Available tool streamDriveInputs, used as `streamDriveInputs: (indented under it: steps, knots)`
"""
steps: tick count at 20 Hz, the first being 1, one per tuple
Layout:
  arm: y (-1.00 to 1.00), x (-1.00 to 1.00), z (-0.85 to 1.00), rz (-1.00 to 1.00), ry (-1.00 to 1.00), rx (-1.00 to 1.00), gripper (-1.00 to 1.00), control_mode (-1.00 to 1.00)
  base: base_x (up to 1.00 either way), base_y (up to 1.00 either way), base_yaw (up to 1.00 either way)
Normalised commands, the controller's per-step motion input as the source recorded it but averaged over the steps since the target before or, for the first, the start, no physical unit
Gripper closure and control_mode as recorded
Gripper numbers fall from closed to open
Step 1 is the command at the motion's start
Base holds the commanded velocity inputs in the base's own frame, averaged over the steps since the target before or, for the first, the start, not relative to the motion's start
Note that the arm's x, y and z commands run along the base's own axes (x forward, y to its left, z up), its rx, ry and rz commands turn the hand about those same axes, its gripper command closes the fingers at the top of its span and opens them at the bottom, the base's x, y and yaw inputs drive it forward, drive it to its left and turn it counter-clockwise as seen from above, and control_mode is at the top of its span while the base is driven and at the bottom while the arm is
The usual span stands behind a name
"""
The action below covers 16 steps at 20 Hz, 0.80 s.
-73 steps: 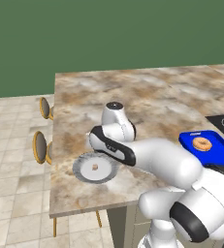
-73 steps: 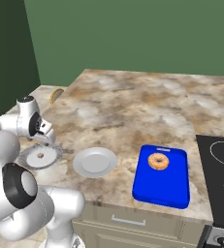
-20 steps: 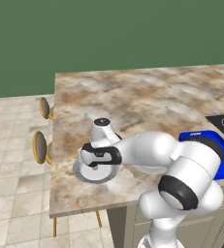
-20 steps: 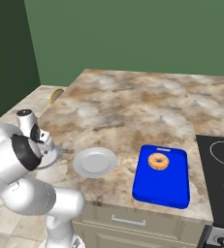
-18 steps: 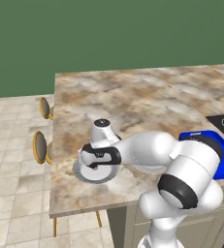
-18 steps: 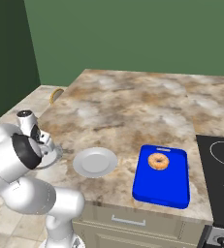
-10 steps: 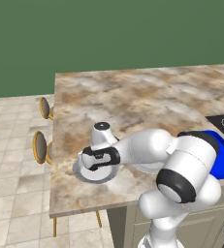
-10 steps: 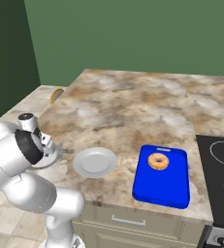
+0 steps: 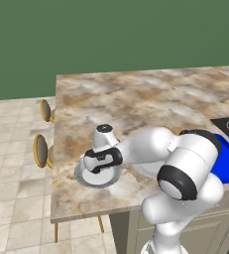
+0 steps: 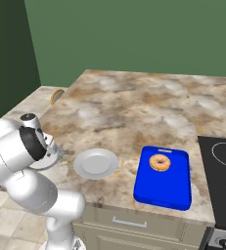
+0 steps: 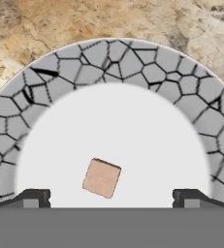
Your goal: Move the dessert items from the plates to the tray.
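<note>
My gripper (image 11: 111, 198) is open and hangs low over the plate with the dark grey textured rim (image 11: 133, 60). A small tan square morsel (image 11: 102, 178) lies on the plate's white centre, between the two fingertips (image 11: 33, 197) and touching neither. In the left base view the gripper (image 9: 100, 168) covers most of this plate (image 9: 84, 177) near the counter's left edge. The orange glazed donut (image 10: 159, 162) lies on the blue tray (image 10: 164, 190). Between the tray and my arm sits the plain light plate (image 10: 96, 163), with nothing on it.
A black stovetop (image 10: 224, 188) lies right of the tray. Two round-backed stools (image 9: 40, 149) stand on the floor beyond the counter's left edge (image 9: 54, 163). Bare marble counter (image 10: 144, 107) stretches behind the plates.
The hand has sunk a little closer to the textured plate. The jaws have stayed open, and the donut, tray and plain plate are where they were.
</note>
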Motion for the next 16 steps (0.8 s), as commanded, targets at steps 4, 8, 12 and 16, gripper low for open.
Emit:
streamDriveInputs:
  steps: [4,8,12,16]
  knots:
    - [0.0,0.03,-0.03,0.04,0.0,0.0,-1.0,-1.0,0.0,0.0,0.0]
    - [0.01,0.0,-0.11,0.04,0.0,0.0,-1.0,-1.0,0.0,0.0,0.0]
    - [0.07,-0.02,-0.14,0.04,0.0,0.0,-1.0,-1.0,0.0,0.0,0.0]
    - [0.05,0.0,-0.17,0.04,0.0,0.0,-1.0,-1.0,0.0,0.0,0.0]
